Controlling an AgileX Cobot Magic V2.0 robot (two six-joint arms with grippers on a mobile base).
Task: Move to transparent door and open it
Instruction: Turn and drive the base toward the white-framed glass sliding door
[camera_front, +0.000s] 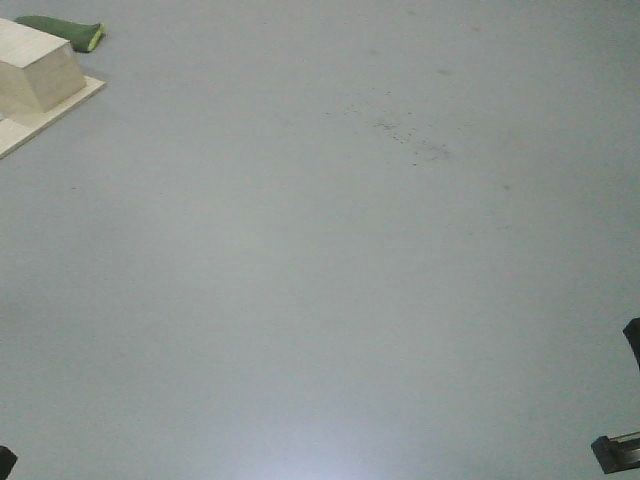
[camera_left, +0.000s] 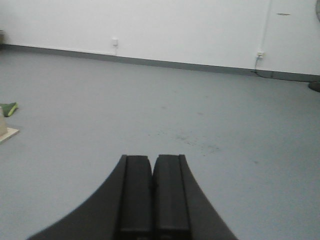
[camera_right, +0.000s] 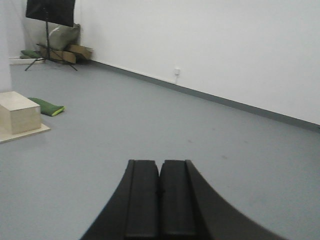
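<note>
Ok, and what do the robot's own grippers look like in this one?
Both match: the left gripper and right gripper each have two matte black jaws, flat rectangular blocks on bodies that flare outward in a curve toward the camera. No cables, markings or labels show on the grippers in the wrist views.

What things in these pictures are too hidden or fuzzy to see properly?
Transparent door: in no view.
Pale wooden box: front view, cut by the left edge.
Green floor object: front view, too blurred to identify.
Black panel on a stand: right wrist view, top cut off.
Dark parts: front view, cut by the right edge.
</note>
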